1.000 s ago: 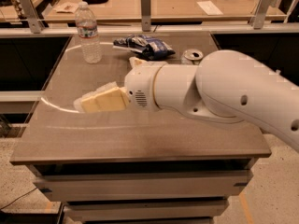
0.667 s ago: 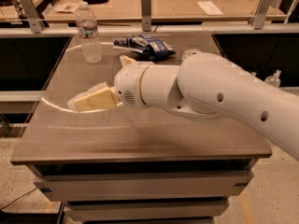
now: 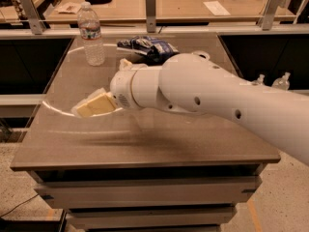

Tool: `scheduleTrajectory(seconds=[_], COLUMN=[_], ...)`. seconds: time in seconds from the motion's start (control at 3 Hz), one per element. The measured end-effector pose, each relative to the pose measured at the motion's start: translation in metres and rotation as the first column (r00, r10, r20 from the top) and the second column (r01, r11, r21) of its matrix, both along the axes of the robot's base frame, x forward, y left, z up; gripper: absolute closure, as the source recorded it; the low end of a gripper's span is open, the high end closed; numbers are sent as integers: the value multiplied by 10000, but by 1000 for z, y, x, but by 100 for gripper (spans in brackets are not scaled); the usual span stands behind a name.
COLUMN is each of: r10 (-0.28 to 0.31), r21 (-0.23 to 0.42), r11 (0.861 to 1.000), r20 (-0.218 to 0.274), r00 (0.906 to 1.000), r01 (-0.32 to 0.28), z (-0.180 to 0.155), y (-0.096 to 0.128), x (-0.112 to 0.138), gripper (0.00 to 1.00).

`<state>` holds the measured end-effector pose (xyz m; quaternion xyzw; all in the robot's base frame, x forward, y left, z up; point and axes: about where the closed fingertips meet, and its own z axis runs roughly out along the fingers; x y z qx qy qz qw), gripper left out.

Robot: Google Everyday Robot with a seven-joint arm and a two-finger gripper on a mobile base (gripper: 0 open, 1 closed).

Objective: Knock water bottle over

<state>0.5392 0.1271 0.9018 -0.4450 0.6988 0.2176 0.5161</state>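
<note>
Water bottle [image 3: 91,33] stands upright, cap up; tool [image 3: 92,106] hovers apart, nearer the camera, closure unclear.

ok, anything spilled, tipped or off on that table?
Nothing stands out. The water bottle stands upright and capped at the far left of the table, no spill. The crumpled snack bag lies behind the arm. The gripper hovers nearer, apart from the bottle.

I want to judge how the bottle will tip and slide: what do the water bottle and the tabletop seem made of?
The water bottle looks like thin clear plastic, glossy: see-through ribbed walls, white cap. The table has a smooth, dull grey-brown top, probably laminate, though that is not certain; only a faint sheen shows. The gripper hangs over the table's left side, apart from the bottle.
</note>
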Motion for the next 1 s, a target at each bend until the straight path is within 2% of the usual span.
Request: scheduleTrajectory(seconds=[0.33, 0.67, 1.0], r10=[3, -581, -1509], r21=[4, 52, -27], r11=[10000, 9983, 9886], r20=[5, -124, -262], r00=[10000, 9982, 9882], r01=[-3, 582, 1508], z=[0, -8, -25], y=[0, -4, -15], x=[0, 18, 47], gripper=[0, 0, 0])
